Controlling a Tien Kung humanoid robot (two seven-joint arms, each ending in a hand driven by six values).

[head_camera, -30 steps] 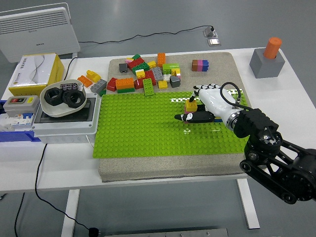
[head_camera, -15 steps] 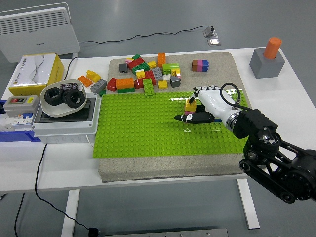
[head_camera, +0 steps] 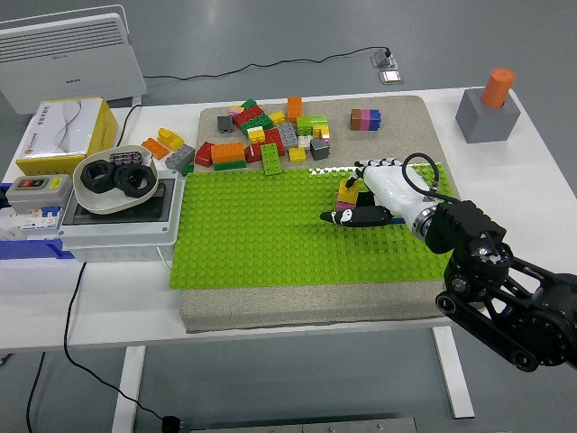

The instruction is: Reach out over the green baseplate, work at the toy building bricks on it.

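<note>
Head view shows the right hand (head_camera: 361,200) at centre right, over the green baseplate (head_camera: 261,234), fingers spread, one fingertip on a small yellow brick (head_camera: 347,192). The step looks like seating or freeing that brick; next it likely needs a straight pull or press. Loose bricks (head_camera: 266,135) lie above the baseplate. At left, a white bowl (head_camera: 88,200) holds black rings (head_camera: 115,178).

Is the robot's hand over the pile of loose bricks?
No, the right hand is over the green baseplate, nearer than the loose bricks piled beyond its far edge.
</note>
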